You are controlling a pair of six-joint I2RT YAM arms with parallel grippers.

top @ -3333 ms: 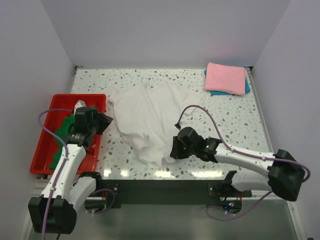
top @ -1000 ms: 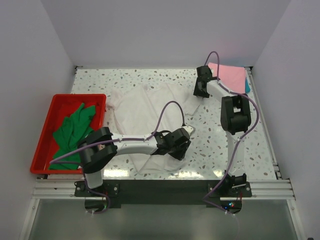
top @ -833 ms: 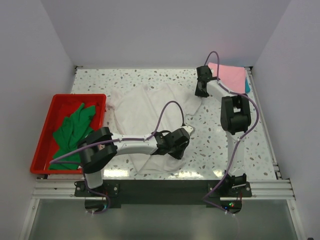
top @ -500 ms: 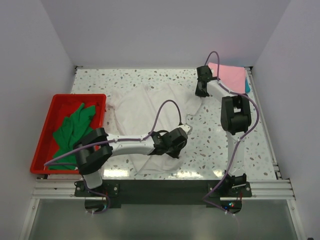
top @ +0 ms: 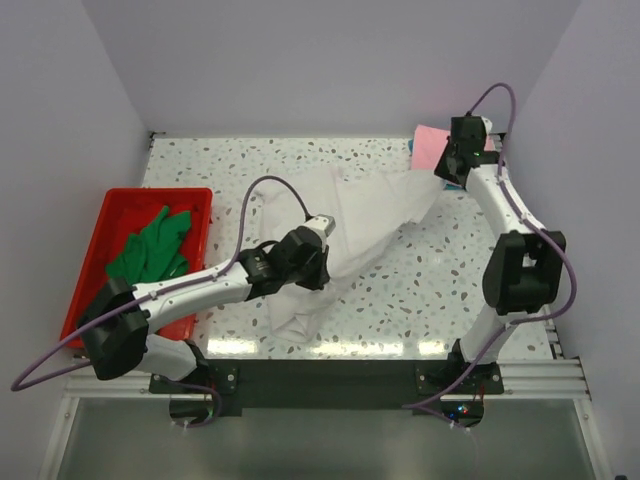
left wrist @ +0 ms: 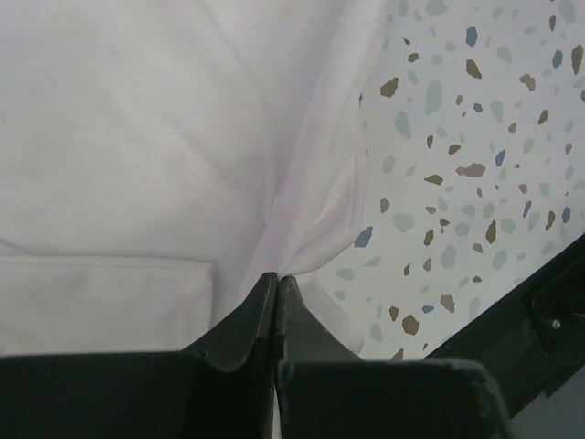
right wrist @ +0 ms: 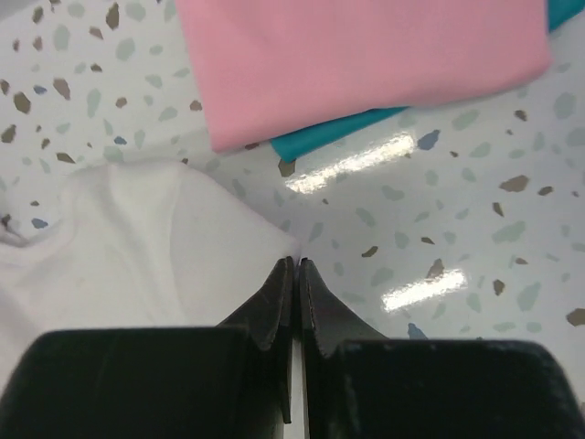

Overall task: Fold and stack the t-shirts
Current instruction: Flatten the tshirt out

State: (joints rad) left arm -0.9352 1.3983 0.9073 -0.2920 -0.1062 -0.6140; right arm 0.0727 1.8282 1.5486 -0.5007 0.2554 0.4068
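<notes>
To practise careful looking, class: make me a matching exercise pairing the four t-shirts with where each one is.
1 white t-shirt
2 pink t-shirt
3 teal t-shirt
4 green t-shirt

A in the red tray
B under a folded shirt
C held by the left gripper and right gripper
D top of the far-right pile

Pairs: 1-C, 2-D, 3-B, 4-A

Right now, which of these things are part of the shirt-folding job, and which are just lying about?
Part of the job: white t-shirt, pinched by the left hand and right hand; pink t-shirt on the teal t-shirt; green t-shirt in the red tray.
Just lying about: the red tray itself; the speckled table.
</notes>
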